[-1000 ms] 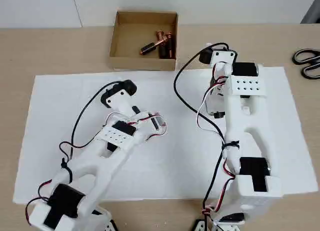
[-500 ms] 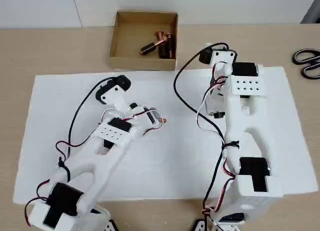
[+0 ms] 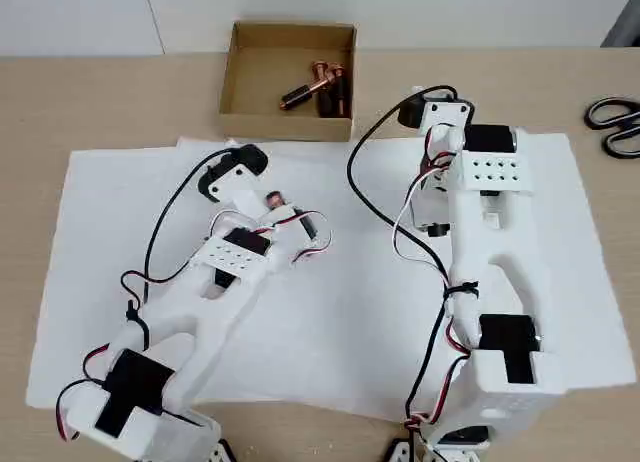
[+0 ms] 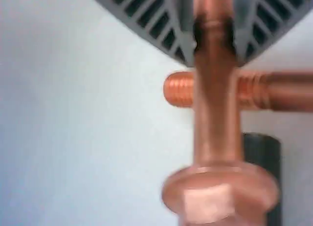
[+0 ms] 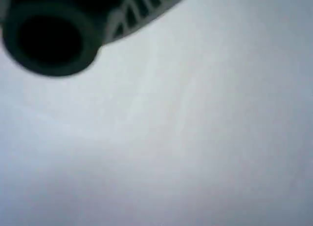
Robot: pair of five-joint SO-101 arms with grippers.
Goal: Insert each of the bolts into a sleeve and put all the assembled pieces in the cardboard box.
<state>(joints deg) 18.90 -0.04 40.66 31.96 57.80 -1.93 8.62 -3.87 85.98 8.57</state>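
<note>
high view: overhead, looking down on table (image 3: 100, 92)
left wrist view: close behind bolt (image 4: 215, 138), facing white sheet (image 4: 73, 138)
right wrist view: close behind sleeve (image 5: 49, 40), facing sheet
shared: sheet

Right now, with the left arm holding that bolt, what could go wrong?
1. The left gripper grips the bolt by its shank, away from the head; the head hangs free, so the bolt may tilt or slip.
2. A second bolt and a loose sleeve lie just beyond it and could get knocked.
</note>
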